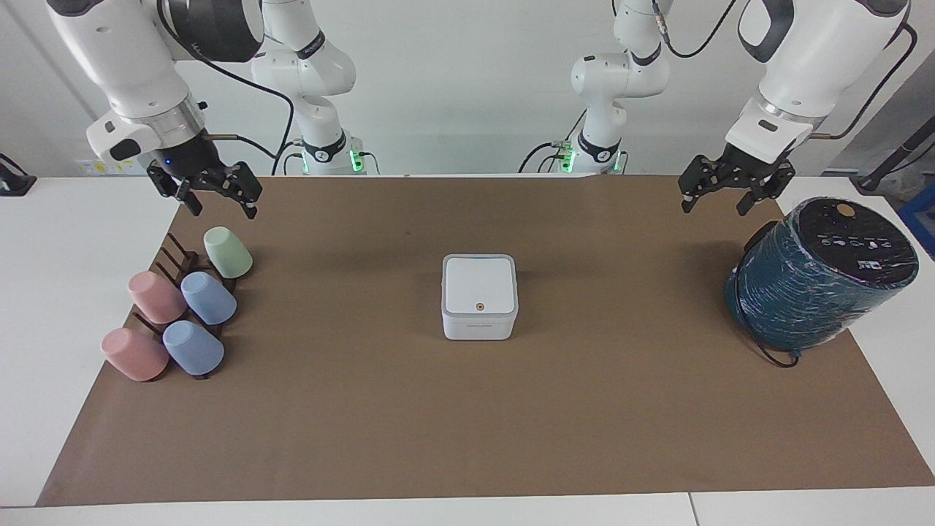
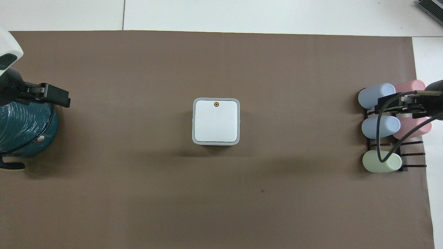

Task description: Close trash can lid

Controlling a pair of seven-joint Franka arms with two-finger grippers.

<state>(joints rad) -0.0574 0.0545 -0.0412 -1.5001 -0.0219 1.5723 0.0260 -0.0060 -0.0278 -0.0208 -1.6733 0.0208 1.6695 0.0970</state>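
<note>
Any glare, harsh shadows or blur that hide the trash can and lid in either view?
Facing view: even light, the trash can and lid sharp, only a soft shadow on the mat. Overhead view: no glare on the lid, its orange dot crisp, a faint shadow beside the can.
</note>
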